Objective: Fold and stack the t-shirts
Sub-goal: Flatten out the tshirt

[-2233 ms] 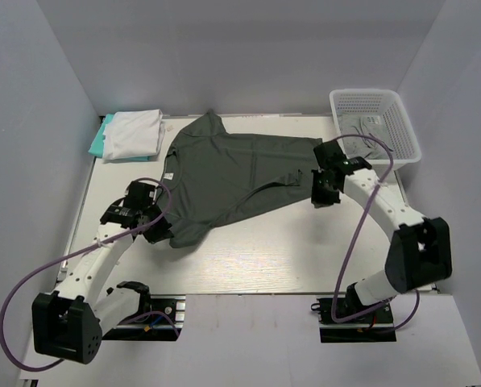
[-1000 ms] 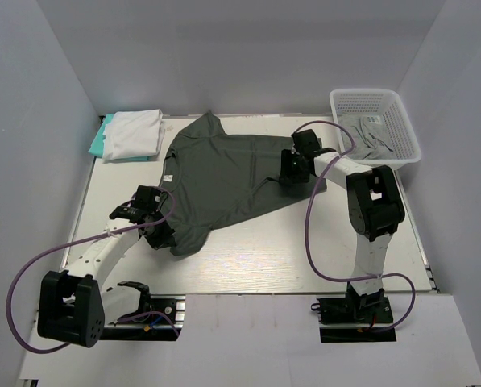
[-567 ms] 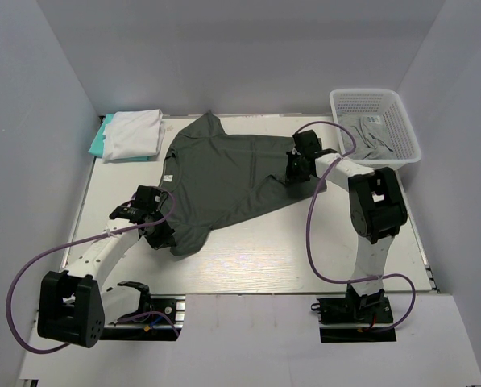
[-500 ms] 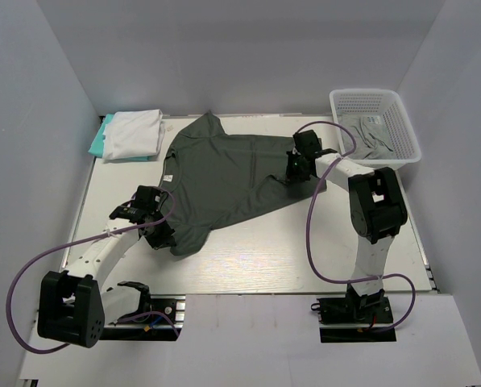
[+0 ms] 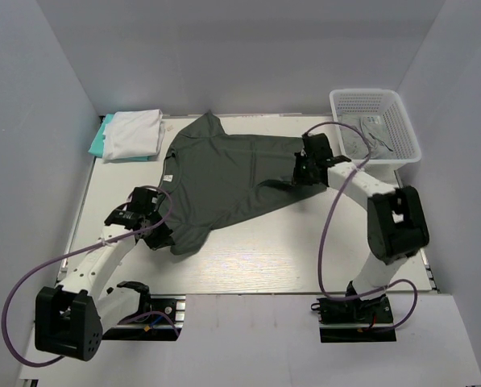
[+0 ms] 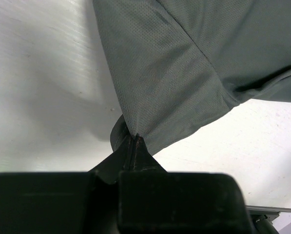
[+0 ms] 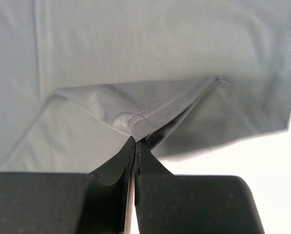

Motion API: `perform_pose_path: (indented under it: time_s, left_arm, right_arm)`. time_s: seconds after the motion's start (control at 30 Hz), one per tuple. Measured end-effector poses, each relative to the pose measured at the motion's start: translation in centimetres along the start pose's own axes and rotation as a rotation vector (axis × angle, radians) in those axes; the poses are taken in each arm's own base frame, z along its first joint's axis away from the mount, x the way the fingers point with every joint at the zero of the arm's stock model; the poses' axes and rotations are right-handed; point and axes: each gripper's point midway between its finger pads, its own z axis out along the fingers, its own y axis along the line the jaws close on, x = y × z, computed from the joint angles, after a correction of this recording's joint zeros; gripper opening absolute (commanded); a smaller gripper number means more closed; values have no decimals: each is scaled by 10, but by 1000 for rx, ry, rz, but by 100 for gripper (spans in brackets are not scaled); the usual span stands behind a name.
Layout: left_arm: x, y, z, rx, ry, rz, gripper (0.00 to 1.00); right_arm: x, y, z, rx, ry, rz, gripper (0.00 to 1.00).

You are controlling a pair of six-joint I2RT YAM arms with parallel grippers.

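Both tools (image 6: 134, 138) (image 7: 136, 142) seemingly tight on t-shirt (image 5: 224, 173)

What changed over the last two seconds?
The right gripper, shut on the hem of the dark grey t-shirt, carried it leftward over the cloth, then eased slightly back right. The left gripper stays clamped on the sleeve, barely shifted. The folded stack and basket are unchanged.

Soft, even overhead light fills the top view. The desk (image 5: 248, 250) is bright and sharp, with faint shadows under the arms. In the left wrist view the desk glares at 10 o'clock, and a soft shadow edges the charcoal t-shirt (image 6: 184, 73) towards 9 o'clock. The left fingers (image 6: 122, 157) are dark. The right wrist view is washed pale and blown white at 4 o'clock, with the right fingers (image 7: 120, 162) in focus.
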Motion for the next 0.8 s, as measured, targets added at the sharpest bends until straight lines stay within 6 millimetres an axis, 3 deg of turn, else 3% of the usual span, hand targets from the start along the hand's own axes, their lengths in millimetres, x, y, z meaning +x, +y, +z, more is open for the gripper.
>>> perform_pose_path:
  time_s: [0.17, 0.37, 0.53, 0.8]
  left_arm:
    - [5, 3, -3, -6, 15, 0, 0]
    - [19, 5, -6, -9, 79, 0, 0]
    - [34, 18, -12, -69, 142, -21, 0]
    - [57, 40, -17, -188, 262, -40, 0]
  right_arm:
    - [24, -12, -53, 31, -6, 17, 0]
    - [91, -52, -105, 170, 70, 60, 0]
    - [130, -75, -132, 249, 102, 96, 0]
    - [177, -102, -149, 425, 237, 199, 0]
